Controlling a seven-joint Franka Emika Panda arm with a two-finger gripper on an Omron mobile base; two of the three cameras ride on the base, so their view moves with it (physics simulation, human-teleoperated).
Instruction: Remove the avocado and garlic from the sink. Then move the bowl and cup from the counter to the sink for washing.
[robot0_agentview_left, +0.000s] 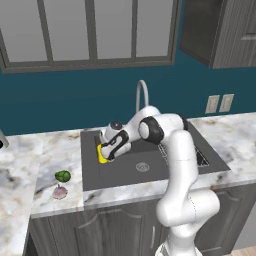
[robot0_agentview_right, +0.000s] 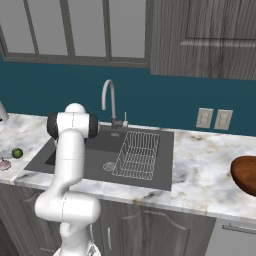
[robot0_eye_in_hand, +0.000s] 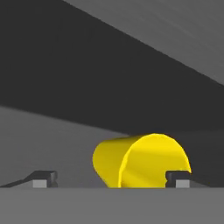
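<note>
No writing or label can be read anywhere; the cup's (robot0_eye_in_hand: 142, 161) yellow skin shows plain from the hand view. There the gripper (robot0_eye_in_hand: 111, 178) stands spread wide, its two dark fingertips (robot0_eye_in_hand: 43, 177) well apart and closed on nothing, and the cup stands upright on the dark sink floor, just beyond and between them, nearer the right tip. In the left base view the gripper (robot0_agentview_left: 106, 150) is low in the left part of the sink (robot0_agentview_left: 125, 172), with the cup (robot0_agentview_left: 101, 154) a yellow patch right beside it, partly hidden by the hand. On the counter (robot0_agentview_left: 50, 150) left of the basin lie the avocado (robot0_agentview_left: 62, 176) and, just in front of it, the garlic (robot0_agentview_left: 60, 192), close together, both out of the sink. The arm's white upper link crosses the basin's right side and covers part of the wire rack (robot0_agentview_right: 137, 155). Past it the faucet (robot0_agentview_left: 142, 95) curves up at the back rim. In the right base view the bowl (robot0_agentview_right: 246, 175) sits on the counter far to the right, cut by the picture's edge, and two wall outlets (robot0_agentview_right: 213, 119) are set in the teal wall behind.
</note>
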